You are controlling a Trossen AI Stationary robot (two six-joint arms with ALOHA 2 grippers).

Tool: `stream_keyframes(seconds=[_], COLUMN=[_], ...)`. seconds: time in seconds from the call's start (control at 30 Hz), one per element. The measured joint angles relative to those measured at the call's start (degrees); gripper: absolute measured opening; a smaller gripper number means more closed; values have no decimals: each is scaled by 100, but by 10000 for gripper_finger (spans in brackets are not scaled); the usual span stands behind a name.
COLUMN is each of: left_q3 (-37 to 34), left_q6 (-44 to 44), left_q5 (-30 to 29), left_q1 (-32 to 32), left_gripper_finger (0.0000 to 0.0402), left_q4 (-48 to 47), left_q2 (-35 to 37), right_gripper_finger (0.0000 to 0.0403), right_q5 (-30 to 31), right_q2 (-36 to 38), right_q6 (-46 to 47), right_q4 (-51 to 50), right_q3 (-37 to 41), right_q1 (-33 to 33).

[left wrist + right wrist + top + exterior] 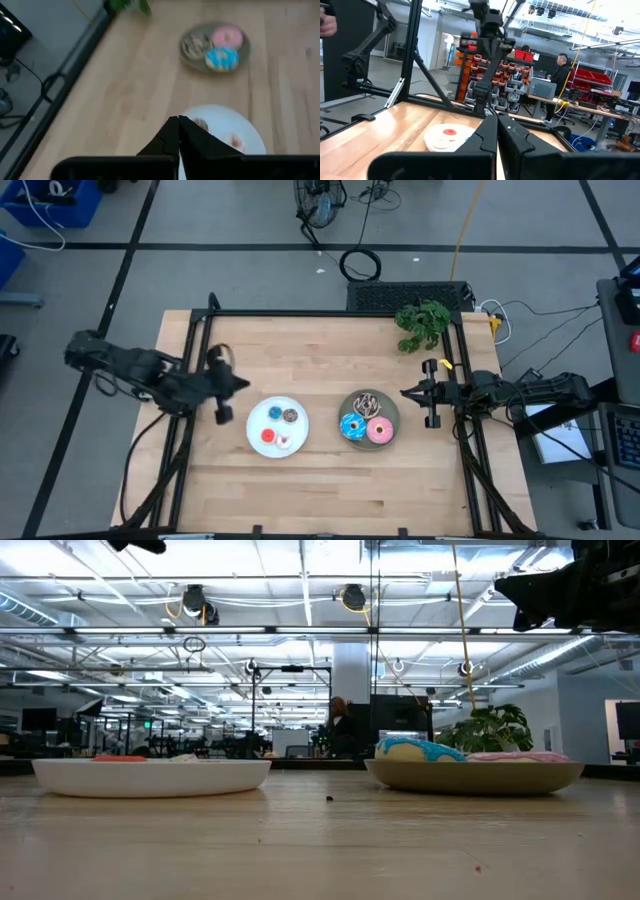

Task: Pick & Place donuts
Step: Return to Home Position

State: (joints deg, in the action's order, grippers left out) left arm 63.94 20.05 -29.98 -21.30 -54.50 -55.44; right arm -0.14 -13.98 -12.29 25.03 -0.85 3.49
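Table (330,500): from above, the wooden top has both plates near its middle. The white one is toward 9 o'clock and the grey one toward 3 o'clock.
Left gripper (243,383): it hangs off the 10 o'clock edge of the white plate, fingers pressed together on nothing. I'd guess the risk is a low swing on the way out, which would clip the rim and shove the plate.
Right gripper (404,392): it sits off the 2 o'clock edge of the grey plate, also closed and empty. Seen from table level it is high above the wood, so a hit looks unlikely unless it dips.
Plant (424,323): it stands at the table's 1 o'clock corner, near the right arm. A wide sweep back could brush the leaves.
Grey plate (395,412): it carries the three bigger donuts and touches neither gripper.
White plate (253,423): it carries the four tiny donuts. It looks light, so a nudge would probably slide it.
Brown drizzled donut (366,401): at 12 o'clock on the grey plate.
Blue sprinkled donut (352,426): at 8 o'clock on the grey plate, touching the pink one.
Pink donut (379,430): at 4 o'clock on the grey plate.
Tiny blue donut (274,413): at 11 o'clock on the white plate, closest to the left gripper.
Tiny brown donut (290,416): at 1 o'clock on the white plate.
Tiny red donut (268,436): at 7 o'clock on the white plate.
Tiny white donut (284,442): at 5 o'clock on the white plate. A jolt to the plate could roll any of these four off.
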Motion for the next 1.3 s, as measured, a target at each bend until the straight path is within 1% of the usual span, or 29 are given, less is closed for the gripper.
stream_keyframes(seconds=[0.1, 0.17, 0.27, 0.37, 0.43, 0.5, 0.6, 0.63, 0.7, 0.77, 0.8, 0.87, 0.93, 0.97, 1.07, 1.13, 1.2, 1.3], left_q3=[-688, -1138, -1729, -2294, -2699, -3128, -3761, -3921, -4126, -4174, -4172, -4168, -4179, -4217, -4394, -4483, -4574, -4900], left_q6=[5, -17, -278, -531, -808, -1217, -1737, -1872, -2073, -2344, -2483, -2729, -2953, -3039, -3084, -2989, -2887, -2904], left_q5=[-355, -584, -619, -610, -579, -230, 729, 1033, 1405, 1637, 1787, 2110, 2513, 2612, 2657, 2721, 2762, 2925], left_q1=[17, 156, 411, 705, 936, 1223, 1768, 1941, 2270, 2492, 2557, 2634, 2710, 2750, 2925, 3025, 3079, 3080], left_gripper_finger=[7, 11, 5, 5, 6, 4, 5, 5, 3, 4, 4, 3, 3, 4, 4, 3, 4, 4], left_q4=[796, 1368, 1950, 2403, 3022, 3802, 5044, 5276, 5383, 5270, 5266, 5198, 5137, 5157, 5133, 4841, 4746, 4883], left_q2=[822, 1279, 1802, 2139, 2286, 2368, 2378, 2378, 2394, 2593, 2760, 3162, 3614, 3832, 4405, 4717, 4972, 5222], right_gripper_finger=[0, 0, 0, 0, 0, 0, 0, 0, 0, 0, 0, 0, 0, 0, 0, 0, 0, 0], right_q5=[0, 0, 1, 1, 2, 2, 10, 20, 89, 165, 164, 175, 175, 166, 166, 175, 175, 179], right_q2=[0, 0, -2, -33, -33, -31, -32, -26, -23, -22, -15, 42, 147, 196, 474, 700, 971, 1346], right_q6=[-24, -17, 134, 396, 571, 645, 617, 592, 579, 606, 601, 630, 728, 762, 725, 716, 752, 858], right_q4=[0, 0, -55, -124, -88, -4, 198, 265, 140, -358, -747, -1114, -1206, -1236, -1428, -1497, -1498, -1438], right_q3=[-2, -1, -1, -1, 0, 0, -3, -38, -193, -384, -500, -764, -883, -889, -869, -826, -654, -234], right_q1=[0, 0, 0, 0, -7, -16, -17, -17, -33, -56, -58, -57, -78, -92, -124, -155, -168, -168])
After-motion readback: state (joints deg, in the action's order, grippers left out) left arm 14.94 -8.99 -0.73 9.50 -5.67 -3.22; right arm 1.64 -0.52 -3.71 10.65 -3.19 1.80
